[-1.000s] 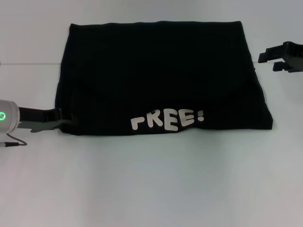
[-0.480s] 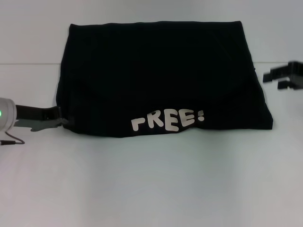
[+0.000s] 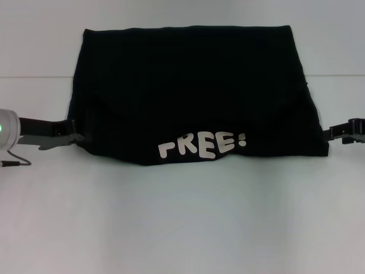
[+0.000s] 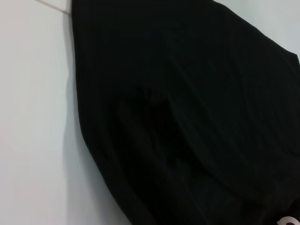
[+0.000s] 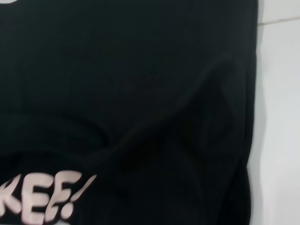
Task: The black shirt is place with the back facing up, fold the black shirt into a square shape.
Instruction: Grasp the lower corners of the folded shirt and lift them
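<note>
The black shirt (image 3: pixel 188 85) lies on the white table as a wide folded rectangle, with white "FREE!" lettering (image 3: pixel 202 145) along its near edge. My left gripper (image 3: pixel 77 135) is low at the shirt's near left edge, shut on the cloth there. My right gripper (image 3: pixel 329 135) is open and sits low at the near right corner, its fingertips at the cloth's edge. The left wrist view shows the black shirt (image 4: pixel 197 117) with soft creases. In the right wrist view the black shirt (image 5: pixel 131 93) fills the picture and part of the lettering (image 5: pixel 42 197) shows.
The white table (image 3: pixel 182 228) stretches bare toward the front. A thin seam line (image 3: pixel 34 77) crosses it behind the shirt's middle. A thin cable (image 3: pixel 14 162) trails from the left arm.
The right gripper has come down and toward me, from beside the shirt's far right side to its near right corner. The left gripper rose slightly, and the near left corner of the cloth drew in.
</note>
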